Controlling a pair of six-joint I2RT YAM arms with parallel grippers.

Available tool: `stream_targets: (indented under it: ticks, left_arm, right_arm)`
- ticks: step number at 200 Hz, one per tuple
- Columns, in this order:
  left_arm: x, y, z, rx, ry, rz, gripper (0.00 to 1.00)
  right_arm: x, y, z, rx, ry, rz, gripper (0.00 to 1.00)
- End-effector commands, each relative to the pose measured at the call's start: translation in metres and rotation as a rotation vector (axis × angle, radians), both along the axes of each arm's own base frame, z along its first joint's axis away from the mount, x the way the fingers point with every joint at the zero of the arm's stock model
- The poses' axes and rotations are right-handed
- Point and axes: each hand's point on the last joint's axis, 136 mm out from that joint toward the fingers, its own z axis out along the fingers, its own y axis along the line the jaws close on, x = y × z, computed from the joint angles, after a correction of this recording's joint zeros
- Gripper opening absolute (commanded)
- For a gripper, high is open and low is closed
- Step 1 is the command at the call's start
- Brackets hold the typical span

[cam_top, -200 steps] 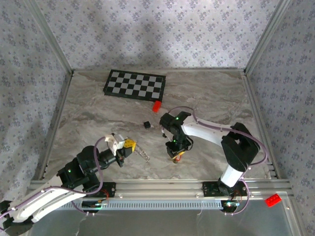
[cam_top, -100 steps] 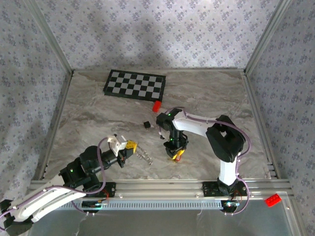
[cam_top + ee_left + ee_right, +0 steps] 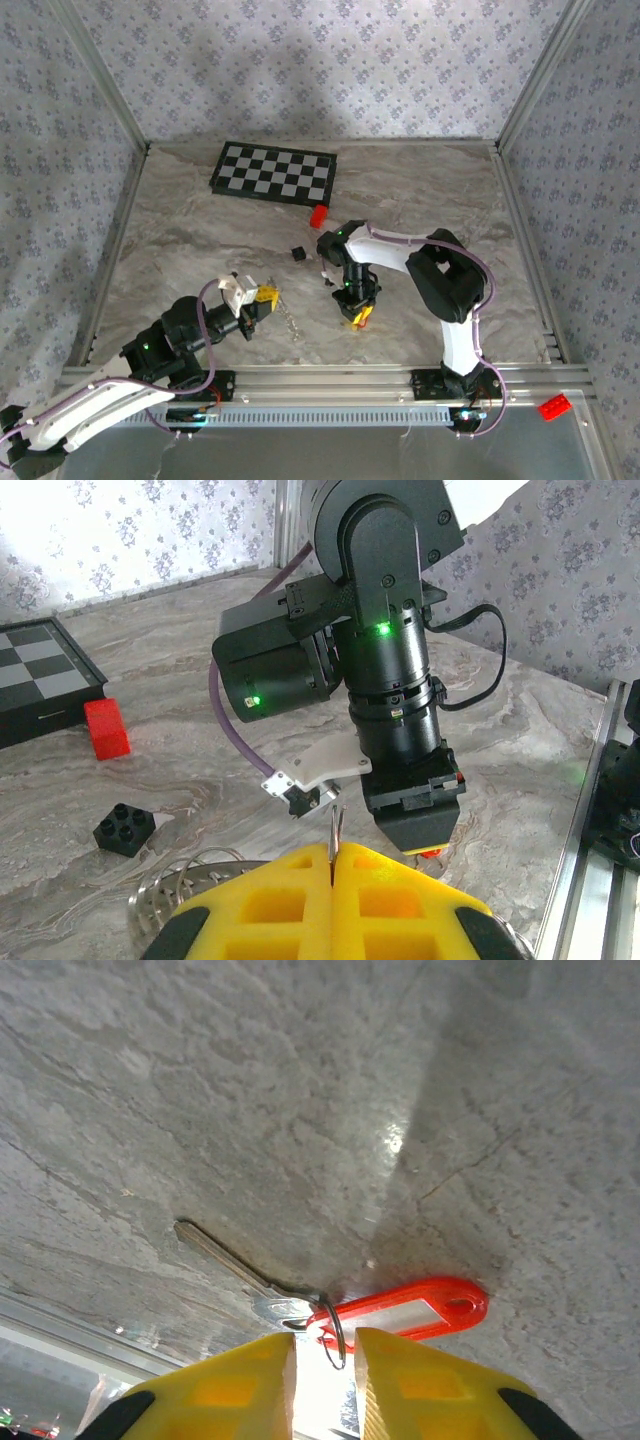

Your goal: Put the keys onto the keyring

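Right arm: the elbow has been swung leftward and the arm folded tighter, so the upper link now stands almost above its base.
Right wrist: carried a little leftward, closer to the black cube (image 3: 297, 253).
Right gripper (image 3: 357, 314): brought slightly toward the near edge. The gap between the jaws has been narrowed around the small ring of the keys (image 3: 400, 1310).
Left gripper (image 3: 265, 294): lowered slightly.
Keyring (image 3: 291, 320): turned more edge-on below the left gripper, now seen as a thinner line than before.
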Motion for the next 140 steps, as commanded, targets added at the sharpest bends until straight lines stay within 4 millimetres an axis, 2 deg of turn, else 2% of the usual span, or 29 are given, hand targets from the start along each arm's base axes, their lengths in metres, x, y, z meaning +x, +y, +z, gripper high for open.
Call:
stream_targets:
  ticks: [1, 81, 140]
  left_arm:
    - [-0.0022, -0.0028, 0.0209, -0.054, -0.046, -0.021, 0.0]
    - [-0.0021, -0.0027, 0.0212, -0.054, -0.048, -0.021, 0.0]
    - [-0.001, -0.0006, 0.0214, -0.055, -0.052, -0.009, 0.0]
  right_arm:
    - [-0.0049, -0.0004, 0.0029, 0.0, 0.048, 0.011, 0.23]
    - [-0.0101, -0.006, -0.0002, -0.011, 0.066, 0.021, 0.22]
    - [-0.0081, -0.0077, -0.0014, -0.013, 0.059, 0.028, 0.15]
